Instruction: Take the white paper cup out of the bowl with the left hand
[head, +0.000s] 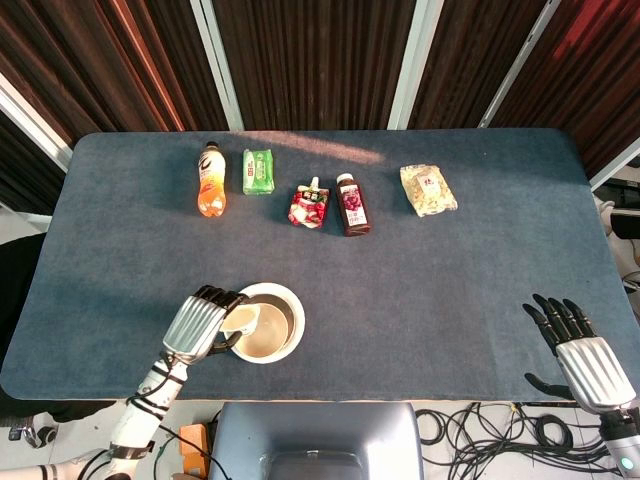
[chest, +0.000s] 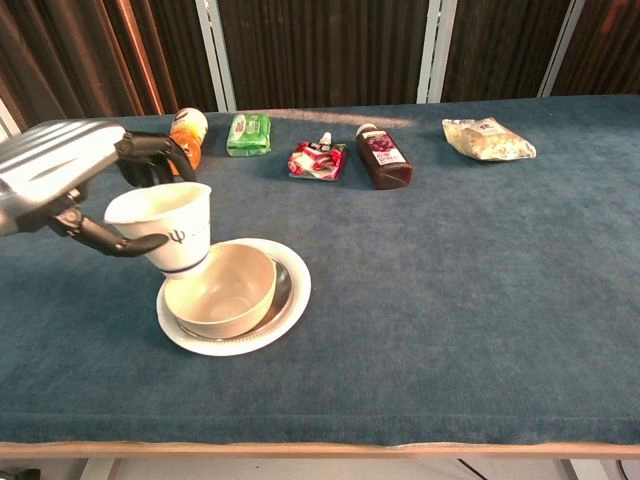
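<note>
My left hand (chest: 70, 180) (head: 198, 322) grips the white paper cup (chest: 167, 226) (head: 240, 319), which hangs upright in the air just left of and above the beige bowl (chest: 221, 291) (head: 268, 329). The bowl sits inside a white plate (chest: 287, 300) near the table's front edge and now has nothing in it. My right hand (head: 582, 357) hovers at the front right corner with its fingers spread and nothing in them; the chest view does not show it.
Along the far side lie an orange drink bottle (head: 210, 179), a green packet (head: 259, 170), a red pouch (head: 309, 206), a dark bottle (head: 351, 204) and a pale snack bag (head: 428, 189). The blue table (head: 450, 290) ends just in front of the plate.
</note>
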